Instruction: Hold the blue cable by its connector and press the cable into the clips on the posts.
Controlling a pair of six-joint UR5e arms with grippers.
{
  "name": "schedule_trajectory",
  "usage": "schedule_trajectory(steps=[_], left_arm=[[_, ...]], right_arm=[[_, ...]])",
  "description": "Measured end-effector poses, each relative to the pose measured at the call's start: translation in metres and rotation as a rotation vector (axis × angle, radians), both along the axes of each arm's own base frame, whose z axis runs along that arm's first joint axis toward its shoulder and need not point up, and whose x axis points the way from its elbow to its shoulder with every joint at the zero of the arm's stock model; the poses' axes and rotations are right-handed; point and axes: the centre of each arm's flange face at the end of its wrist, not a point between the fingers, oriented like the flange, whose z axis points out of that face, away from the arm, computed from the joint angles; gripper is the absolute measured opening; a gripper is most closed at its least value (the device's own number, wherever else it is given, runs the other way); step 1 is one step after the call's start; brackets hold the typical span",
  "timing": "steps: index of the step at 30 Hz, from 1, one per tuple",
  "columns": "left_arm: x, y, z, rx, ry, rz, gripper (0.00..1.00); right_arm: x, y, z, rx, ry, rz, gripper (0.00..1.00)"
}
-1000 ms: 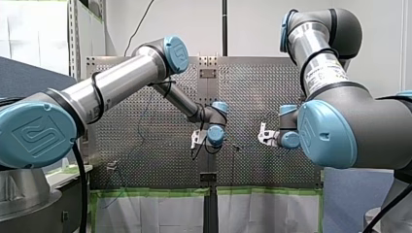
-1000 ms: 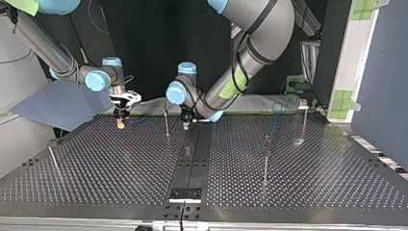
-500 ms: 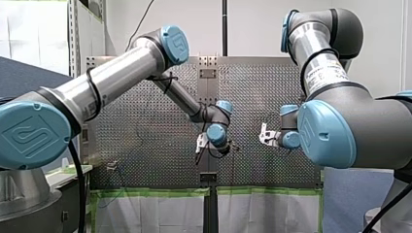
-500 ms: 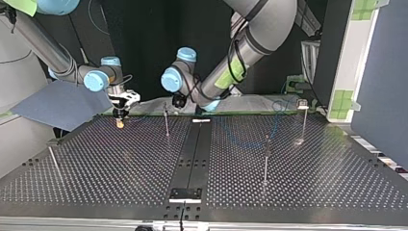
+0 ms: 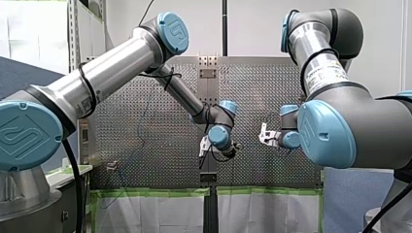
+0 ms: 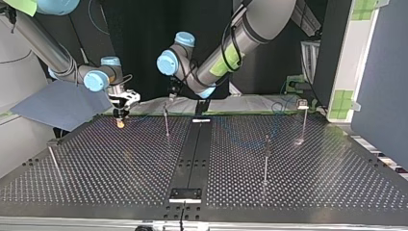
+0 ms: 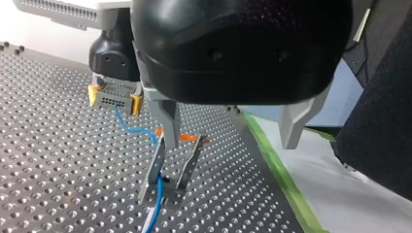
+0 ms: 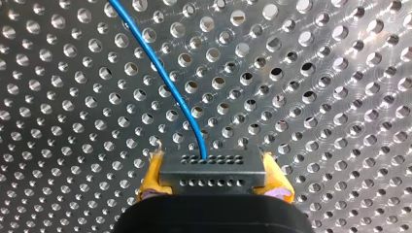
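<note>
My right gripper is clamped with its yellow pads on the grey perforated connector block, close in front of the upright perforated metal board. The thin blue cable leaves the connector and, in the left wrist view, passes between the prongs of the forked metal clip. My left gripper is spread wide and holds nothing, with one metal finger at a prong's top. The lettering on my right arm's silver tube is too small to read.
</note>
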Motion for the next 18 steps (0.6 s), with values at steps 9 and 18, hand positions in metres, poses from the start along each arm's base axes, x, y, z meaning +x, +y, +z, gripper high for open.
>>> schedule_trajectory(steps=[9,18], left_arm=[[0.0035,-0.0026,0.0015,-0.045,-0.031,0.02,1.0],[0.0081,-0.0062,0.0039,-0.088,-0.062,0.025,1.0]], right_arm=[[0.0,0.0,-0.0001,0.001,-0.001,0.0,0.0],[0.0004,0.0001,-0.0005,0.001,-0.002,0.004,0.0]])
